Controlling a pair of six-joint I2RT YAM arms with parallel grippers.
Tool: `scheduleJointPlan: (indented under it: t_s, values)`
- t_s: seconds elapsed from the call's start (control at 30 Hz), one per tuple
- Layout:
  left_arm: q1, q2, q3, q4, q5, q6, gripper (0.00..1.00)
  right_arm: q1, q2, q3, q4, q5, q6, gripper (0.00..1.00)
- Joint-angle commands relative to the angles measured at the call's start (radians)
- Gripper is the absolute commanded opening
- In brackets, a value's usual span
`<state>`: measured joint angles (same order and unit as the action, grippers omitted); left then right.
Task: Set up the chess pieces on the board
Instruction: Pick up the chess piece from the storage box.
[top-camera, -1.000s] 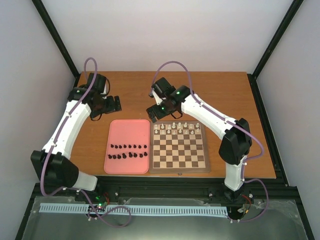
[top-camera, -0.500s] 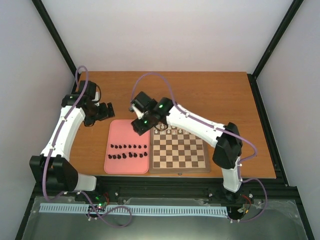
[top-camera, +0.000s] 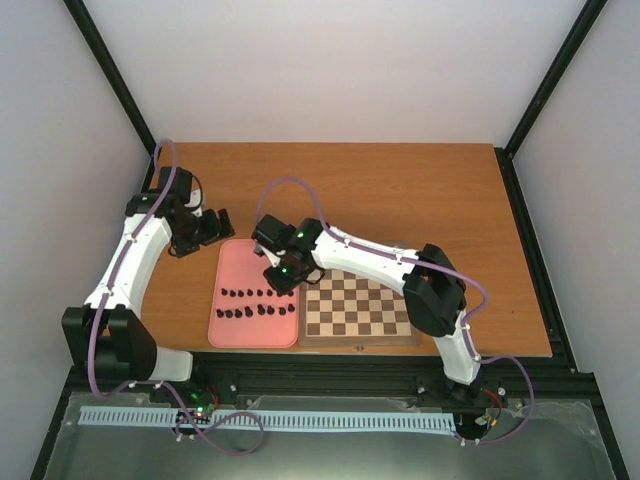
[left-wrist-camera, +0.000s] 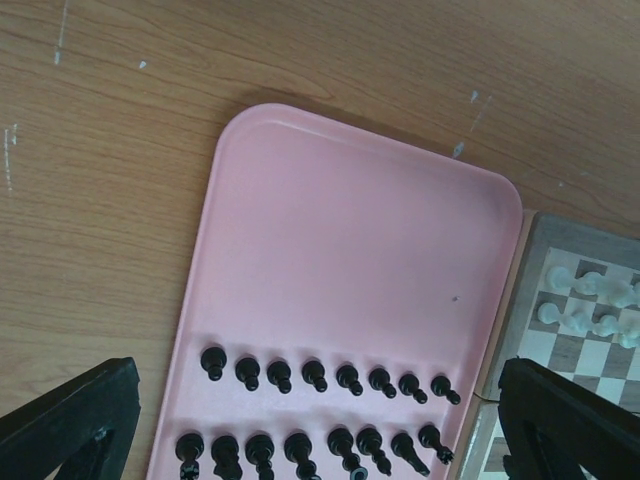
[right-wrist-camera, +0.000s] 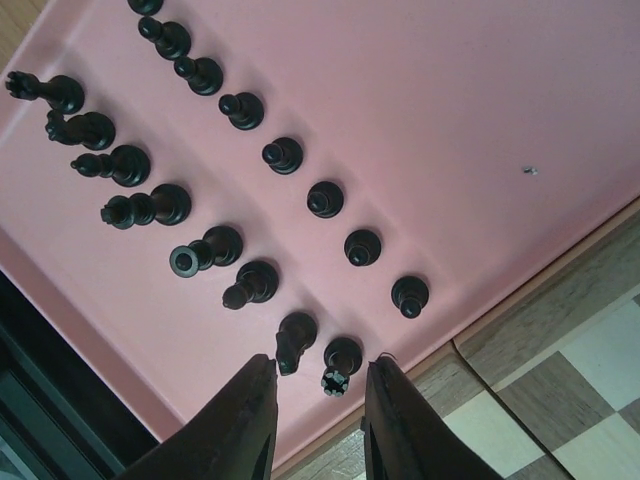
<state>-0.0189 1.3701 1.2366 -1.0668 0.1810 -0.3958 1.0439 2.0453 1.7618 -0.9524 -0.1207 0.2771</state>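
The black chess pieces (top-camera: 258, 303) stand in two rows on the near half of a pink tray (top-camera: 250, 262), left of the board (top-camera: 358, 305). My right gripper (top-camera: 284, 276) hangs low over the right end of the rows. In the right wrist view its jaws (right-wrist-camera: 320, 378) stand partly apart and hold nothing; a black rook (right-wrist-camera: 338, 358) and a knight (right-wrist-camera: 293, 338) stand just ahead of the fingertips (right-wrist-camera: 258, 385). My left gripper (top-camera: 212, 226) hovers off the tray's far left corner, wide open (left-wrist-camera: 318, 385) and empty, looking down on the pieces (left-wrist-camera: 314, 372).
White pieces (left-wrist-camera: 590, 300) stand on the board's far rows (left-wrist-camera: 560, 245); in the top view my right arm covers them. The board's wooden border (right-wrist-camera: 560, 300) runs right beside the tray's edge (right-wrist-camera: 450, 100). Bare brown table (top-camera: 420, 190) lies behind.
My right arm has swung left from the board's far edge to the tray's right end and come down, its jaws narrowing. My left arm has drawn slightly back and down.
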Motion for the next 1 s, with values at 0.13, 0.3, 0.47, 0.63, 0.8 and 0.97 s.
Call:
scheduleJointPlan:
  t_s: [0.13, 0.3, 0.47, 0.63, 0.8, 0.97]
  values:
    - [0.005, -0.003, 0.014, 0.025, 0.037, -0.006, 1.0, -0.015, 0.047, -0.007, -0.009, 0.017, 0.043, 0.26]
    - [0.005, -0.013, 0.0, 0.028, 0.046, -0.005, 1.0, -0.035, 0.074, -0.012, -0.021, 0.015, 0.053, 0.31]
    - [0.006, -0.026, -0.01, 0.026, 0.037, -0.002, 1.0, -0.042, 0.098, -0.006, -0.027, 0.026, 0.054, 0.37]
    - [0.005, -0.031, -0.015, 0.025, 0.033, 0.0, 1.0, -0.044, 0.113, -0.009, -0.031, 0.02, 0.052, 0.36]
    - [0.006, -0.028, -0.019, 0.027, 0.034, 0.0, 1.0, -0.044, 0.123, -0.017, -0.029, 0.013, 0.047, 0.36]
    - [0.005, -0.03, -0.022, 0.028, 0.035, 0.0, 1.0, -0.044, 0.138, -0.021, -0.026, 0.013, 0.047, 0.35]
